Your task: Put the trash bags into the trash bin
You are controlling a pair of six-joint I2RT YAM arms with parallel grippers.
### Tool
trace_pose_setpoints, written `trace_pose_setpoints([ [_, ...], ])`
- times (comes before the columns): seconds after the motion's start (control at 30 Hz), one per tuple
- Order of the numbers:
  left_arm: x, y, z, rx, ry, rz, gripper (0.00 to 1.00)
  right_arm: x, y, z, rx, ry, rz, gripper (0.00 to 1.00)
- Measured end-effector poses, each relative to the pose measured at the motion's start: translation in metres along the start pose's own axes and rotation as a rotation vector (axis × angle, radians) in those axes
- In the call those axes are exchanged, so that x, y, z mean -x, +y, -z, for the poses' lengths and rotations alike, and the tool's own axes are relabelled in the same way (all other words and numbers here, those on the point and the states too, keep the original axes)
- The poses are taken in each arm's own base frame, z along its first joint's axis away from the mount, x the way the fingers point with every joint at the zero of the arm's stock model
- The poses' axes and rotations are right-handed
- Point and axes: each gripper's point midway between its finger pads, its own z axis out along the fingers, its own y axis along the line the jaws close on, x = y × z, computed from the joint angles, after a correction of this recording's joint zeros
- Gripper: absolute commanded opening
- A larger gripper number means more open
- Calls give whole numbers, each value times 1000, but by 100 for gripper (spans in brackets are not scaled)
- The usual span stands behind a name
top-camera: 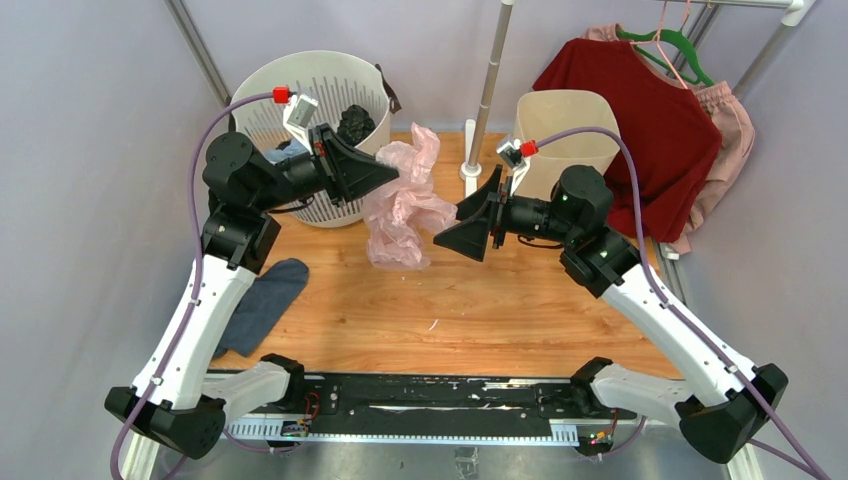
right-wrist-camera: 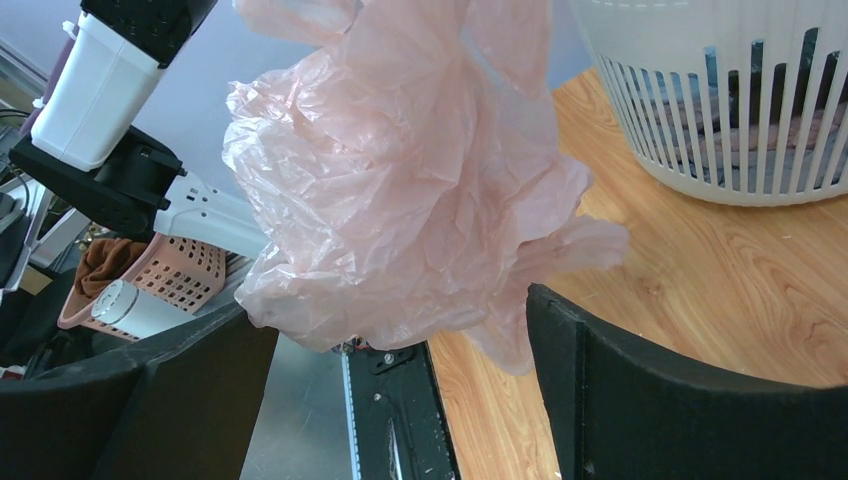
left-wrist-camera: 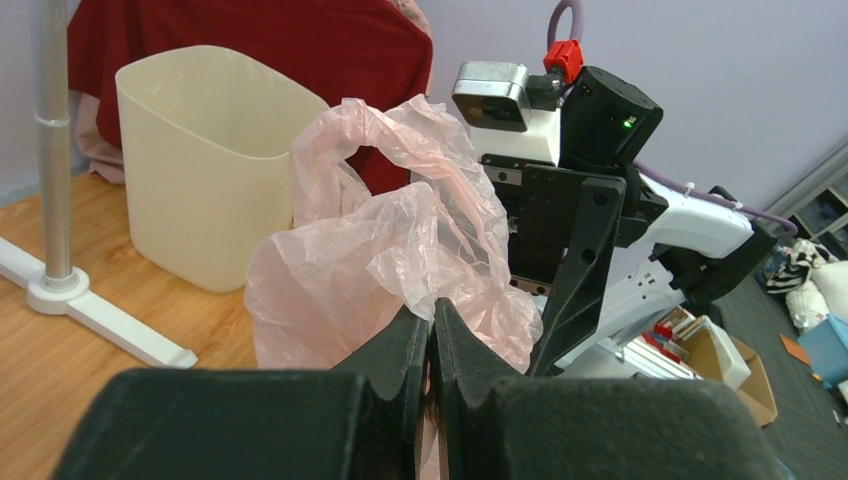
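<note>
Left wrist view: trash bag (left-wrist-camera: pixel 400 250) hangs crumpled in mid-air above the table, pinched by a thin fold in your left gripper (left-wrist-camera: pixel 432 320), jaws closed on it. Right gripper (right-wrist-camera: pixel 395 315) stands wide apart with the bag's lower lobes between its fingers, holding nothing yet. Risks, as a judgement:
- The film is slick, so the small pinch could slip and drop the bag.
- If you close the right on a loose lobe and pull, it may tear or yank out of the left.
- Trash bin (left-wrist-camera: pixel 200 180) sits beyond the right arm near the pole stand (left-wrist-camera: pixel 50 150). The bag could snag there, drape over the rim, or tip the bin.
- Slotted basket (right-wrist-camera: pixel 720 100) is close by, the wrong container.
</note>
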Motion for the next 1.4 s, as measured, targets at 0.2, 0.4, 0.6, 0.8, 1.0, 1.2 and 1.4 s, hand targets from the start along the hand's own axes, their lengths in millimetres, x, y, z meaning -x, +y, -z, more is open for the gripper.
trace_pose_setpoints([
  [0.2,-1,0,0,1,2,-2,11,4,7,1,9,-18,14,88],
  [0.4,-3,1,0,-4,6,1,11,9,12,-1,21,-39,24,64],
  [0.6,-7,1,0,-10,18,14,11,9,4,-9,0,-44,8,6],
  [0.8,-8,6,4,45,53,-3,12,11,-9,1,-124,-28,31,0],
  [1.0,18,26,16,143,28,-39,11,12,2,39,-228,-32,102,0],
  [1.2,25,51,26,212,21,-13,12,19,19,79,-306,-52,188,0],
  [1.4,31,48,29,205,15,-14,13,19,23,106,-385,-45,240,0],
])
